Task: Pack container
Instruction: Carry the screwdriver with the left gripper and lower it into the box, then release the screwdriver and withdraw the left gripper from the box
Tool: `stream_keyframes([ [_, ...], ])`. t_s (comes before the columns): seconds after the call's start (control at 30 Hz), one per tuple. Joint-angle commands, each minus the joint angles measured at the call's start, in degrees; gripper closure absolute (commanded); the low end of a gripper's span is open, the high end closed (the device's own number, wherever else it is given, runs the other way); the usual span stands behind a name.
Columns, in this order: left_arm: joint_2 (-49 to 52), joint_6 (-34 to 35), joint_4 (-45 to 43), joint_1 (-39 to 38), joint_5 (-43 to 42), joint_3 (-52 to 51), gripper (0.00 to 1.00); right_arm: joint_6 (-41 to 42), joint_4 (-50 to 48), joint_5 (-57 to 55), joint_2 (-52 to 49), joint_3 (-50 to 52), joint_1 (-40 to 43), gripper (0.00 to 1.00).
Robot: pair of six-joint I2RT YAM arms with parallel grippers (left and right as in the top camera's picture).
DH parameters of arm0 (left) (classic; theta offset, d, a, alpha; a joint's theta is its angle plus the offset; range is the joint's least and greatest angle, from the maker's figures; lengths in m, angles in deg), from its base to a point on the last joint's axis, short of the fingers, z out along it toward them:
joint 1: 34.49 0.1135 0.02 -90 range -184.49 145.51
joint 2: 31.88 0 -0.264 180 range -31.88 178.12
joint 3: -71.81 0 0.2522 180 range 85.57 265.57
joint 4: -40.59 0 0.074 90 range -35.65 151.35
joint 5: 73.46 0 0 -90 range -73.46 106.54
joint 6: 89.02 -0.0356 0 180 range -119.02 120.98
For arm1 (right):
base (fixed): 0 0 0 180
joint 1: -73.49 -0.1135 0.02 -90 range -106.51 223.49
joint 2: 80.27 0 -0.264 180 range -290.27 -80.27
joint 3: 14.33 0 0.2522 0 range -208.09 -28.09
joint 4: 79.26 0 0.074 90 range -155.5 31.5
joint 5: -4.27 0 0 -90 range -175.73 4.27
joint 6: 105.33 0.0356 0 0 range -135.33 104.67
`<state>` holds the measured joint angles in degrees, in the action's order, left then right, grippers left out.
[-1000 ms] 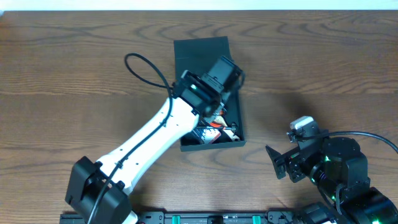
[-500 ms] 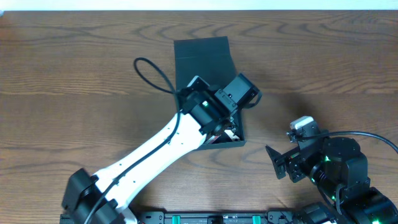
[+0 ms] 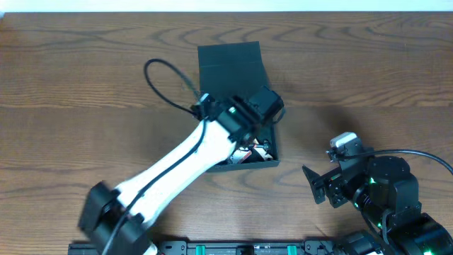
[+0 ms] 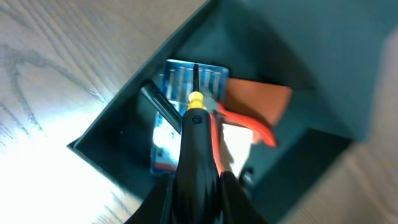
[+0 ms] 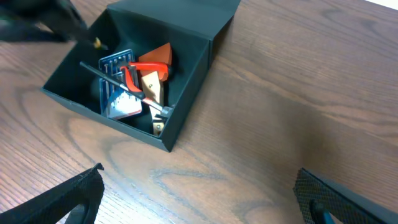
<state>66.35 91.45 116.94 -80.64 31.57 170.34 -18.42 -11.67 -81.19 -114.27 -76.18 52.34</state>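
Note:
The dark teal-black container [image 3: 244, 161] stands open at mid-table with its flap lid [image 3: 228, 64] lying back. Inside are a blue bit pack [image 5: 118, 93], red-handled pliers [image 5: 142, 67], an orange piece [image 5: 160, 53] and other tools. My left gripper [image 3: 265, 106] hovers over the container's right side, shut on a black-handled screwdriver [image 4: 196, 143] whose yellow-collared tip [image 4: 195, 98] points down into the container [image 4: 261, 50]. My right gripper [image 3: 318, 185] is open and empty, high over the table to the right of the container [image 5: 186, 81].
The wood table [image 3: 368, 78] stretches around the container. The left arm's black cable [image 3: 164, 79] loops left of the lid. The table's far edge [image 3: 226, 11] runs along the top of the overhead view.
My left gripper shifted a little right with the screwdriver, then came back slightly, staying over the container. The right arm has not moved.

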Motion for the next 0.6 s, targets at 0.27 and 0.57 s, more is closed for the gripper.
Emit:
stream_keyframes([
  [0.27, 11.82, 0.70, -3.23, 3.04, -4.37, -0.13, 0.83, 0.90, -0.04, 0.42, 0.31, 0.04, 0.50, 0.01],
  [0.57, 11.69, 0.70, -7.82, 3.13, -5.20, -0.11, 0.52, 0.90, -0.04, 0.42, 0.31, 0.04, 0.50, 0.01],
])
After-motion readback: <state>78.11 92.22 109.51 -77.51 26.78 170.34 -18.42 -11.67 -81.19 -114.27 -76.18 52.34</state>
